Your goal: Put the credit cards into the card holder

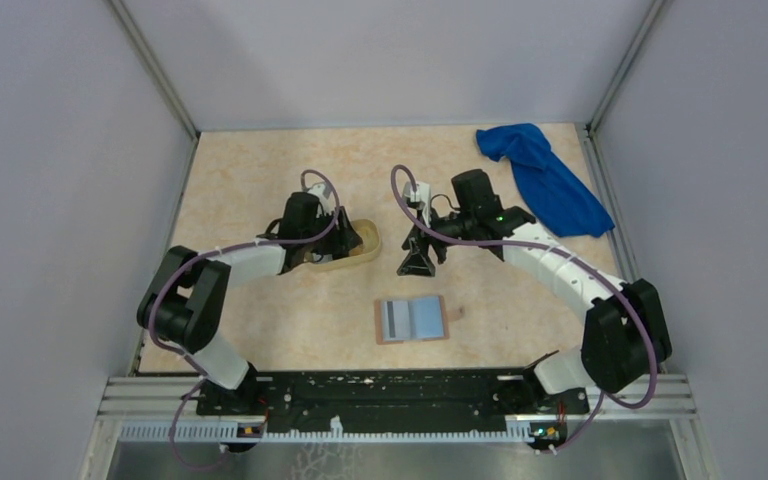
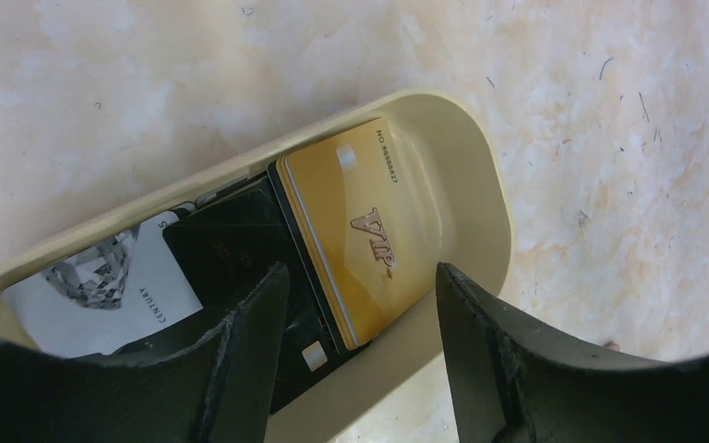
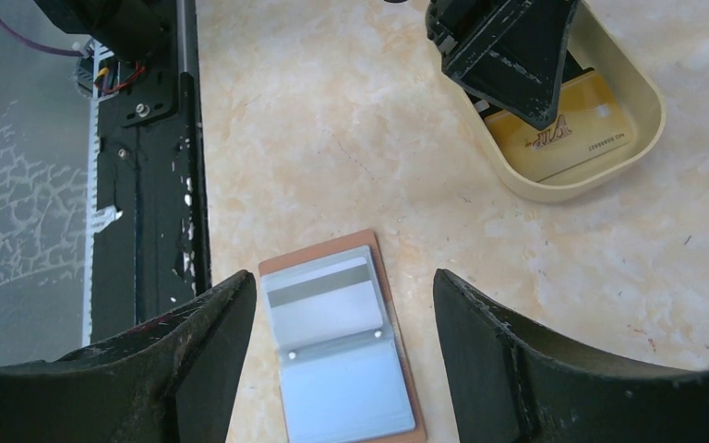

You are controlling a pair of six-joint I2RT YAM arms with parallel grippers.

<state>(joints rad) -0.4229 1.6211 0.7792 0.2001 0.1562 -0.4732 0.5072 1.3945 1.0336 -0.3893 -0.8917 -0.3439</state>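
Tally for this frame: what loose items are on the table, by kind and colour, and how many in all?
Gold card: 1
Black cards: at least 2
White card: 1
Card holder: 1, lying open
Tray: 1, holding the cards
Blue cloth: 1
Total: at least 7 showing; any card beneath the others would be hidden.

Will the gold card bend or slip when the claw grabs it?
Probably stiff: the gold card looks like flat plastic. Its glossy face may slip. Lying flat on a black card, its thin edge seems hard to pinch.
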